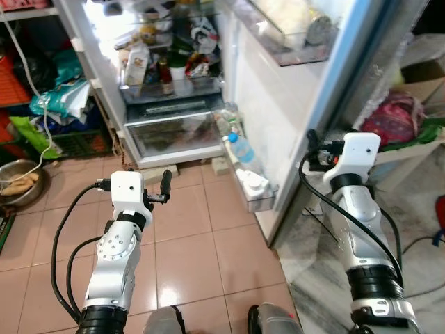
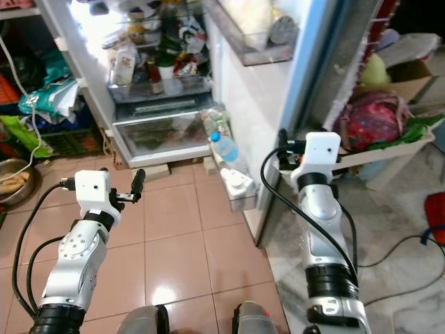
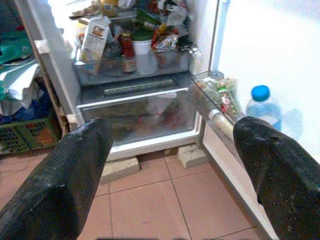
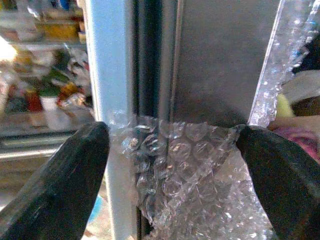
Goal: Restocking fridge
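Eye views, fridge: the fridge (image 1: pixel 174 83) was seen open on the tiled floor (image 1: pixel 195 236), its shelves crowded with a carton (image 1: pixel 136 61), a sauce bottle (image 1: pixel 166 78) and jars; a clear drawer (image 1: pixel 174 132) sat below them.
Eye views, door: the door (image 1: pixel 292 104) was swung out to the robot's right, with a blue-capped water bottle (image 1: pixel 240 147) standing in its low rack.
Eye views, left pincer: the left pincer (image 1: pixel 164 188) was held out low over the floor, well short of the fridge.
Eye views, right pincer: the right pincer (image 2: pixel 281 142) was raised at the door's outer edge.
Left wrist view: the left fingers (image 3: pixel 75 175) were seen spread wide, released and grasping nothing, aimed at the drawer and the door rack.
Right wrist view: the right fingers (image 4: pixel 70 175) were likewise spread apart and released; bubble wrap (image 4: pixel 190 165) lay between them against the door edge, and whether it was touched could not be told.
Step judged: the door was probably being steadied or opened wider; no item for stocking was seen carried.
Doing it well: the door edge should be gripped squarely, clear of the loose wrap, and swung slowly so the bottle is not toppled.
Risk: slipping on the wrap was judged likely.
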Motion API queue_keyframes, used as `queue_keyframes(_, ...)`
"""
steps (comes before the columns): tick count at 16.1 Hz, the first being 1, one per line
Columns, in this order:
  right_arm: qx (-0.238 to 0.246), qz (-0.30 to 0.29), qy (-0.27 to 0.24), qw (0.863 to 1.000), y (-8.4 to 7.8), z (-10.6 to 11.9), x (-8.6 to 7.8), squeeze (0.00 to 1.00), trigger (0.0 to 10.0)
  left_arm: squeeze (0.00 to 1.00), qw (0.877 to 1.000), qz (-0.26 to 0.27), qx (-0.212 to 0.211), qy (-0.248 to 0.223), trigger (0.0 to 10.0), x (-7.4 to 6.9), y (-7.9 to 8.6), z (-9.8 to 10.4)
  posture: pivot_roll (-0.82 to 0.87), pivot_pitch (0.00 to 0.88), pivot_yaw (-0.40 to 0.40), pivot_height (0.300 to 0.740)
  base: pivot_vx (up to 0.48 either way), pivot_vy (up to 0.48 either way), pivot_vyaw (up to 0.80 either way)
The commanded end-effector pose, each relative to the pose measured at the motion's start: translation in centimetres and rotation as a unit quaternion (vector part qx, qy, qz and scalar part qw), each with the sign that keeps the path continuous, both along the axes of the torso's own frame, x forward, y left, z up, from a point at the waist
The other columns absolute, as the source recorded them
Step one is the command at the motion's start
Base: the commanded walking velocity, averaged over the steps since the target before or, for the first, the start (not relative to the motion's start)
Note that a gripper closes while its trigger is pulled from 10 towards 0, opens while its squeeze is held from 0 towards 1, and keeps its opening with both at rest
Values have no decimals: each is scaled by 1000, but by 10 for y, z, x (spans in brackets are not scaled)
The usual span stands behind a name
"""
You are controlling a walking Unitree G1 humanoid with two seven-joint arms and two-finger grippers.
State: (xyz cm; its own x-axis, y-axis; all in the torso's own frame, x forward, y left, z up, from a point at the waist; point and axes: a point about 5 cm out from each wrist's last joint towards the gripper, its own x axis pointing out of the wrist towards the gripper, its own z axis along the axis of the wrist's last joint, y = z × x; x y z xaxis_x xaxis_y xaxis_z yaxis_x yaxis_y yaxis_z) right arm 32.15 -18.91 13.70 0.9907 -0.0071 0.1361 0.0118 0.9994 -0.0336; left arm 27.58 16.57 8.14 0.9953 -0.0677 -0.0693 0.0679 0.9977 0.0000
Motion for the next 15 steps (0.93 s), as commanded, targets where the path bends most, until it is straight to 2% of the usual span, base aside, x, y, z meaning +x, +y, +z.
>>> queue_keyframes(1,19,72,-10,997,21,12,7,0,10000,0,1000,6,4,9,10000,-1,3,-3,47,112,32,740,0,0,0)
queue_keyframes(3,80,194,11,978,43,11,-2,0,10000,0,1000,6,4,12,10000,-2,3,-4,43,113,34,740,0,0,0)
queue_keyframes(4,92,218,15,971,47,11,-4,0,10000,0,1000,5,5,12,10000,-2,3,-4,43,113,34,740,0,0,0)
queue_keyframes(5,152,301,27,941,59,16,-17,0,10000,0,1000,-1,4,13,10000,-1,1,-4,39,112,37,740,0,0,0)
queue_keyframes(6,173,362,27,916,66,21,-30,0,10000,0,1000,-6,4,13,10000,-1,0,-4,36,111,40,740,0,0,0)
queue_keyframes(7,169,388,30,906,67,21,-37,0,10000,0,1000,-8,5,13,10000,0,0,-4,32,109,43,740,0,0,0)
queue_keyframes(8,170,390,31,904,66,21,-38,0,10000,0,1000,-8,5,13,10000,0,0,-4,32,109,43,740,0,0,0)
queue_keyframes(11,130,340,48,930,42,9,-36,0,10000,0,1000,-10,6,14,10000,2,-1,-4,31,105,45,740,0,0,0)
queue_keyframes(12,125,332,54,934,35,7,-37,0,10000,0,1000,-10,7,15,10000,2,-1,-4,31,104,44,740,0,0,0)
queue_keyframes(14,129,339,68,929,23,5,-43,0,10000,0,1000,-11,9,18,10000,2,-1,-5,31,103,44,740,0,0,0)
queue_keyframes(15,132,359,78,921,21,4,-47,0,10000,0,1000,-11,9,18,10000,1,-1,-5,31,103,45,740,0,0,0)
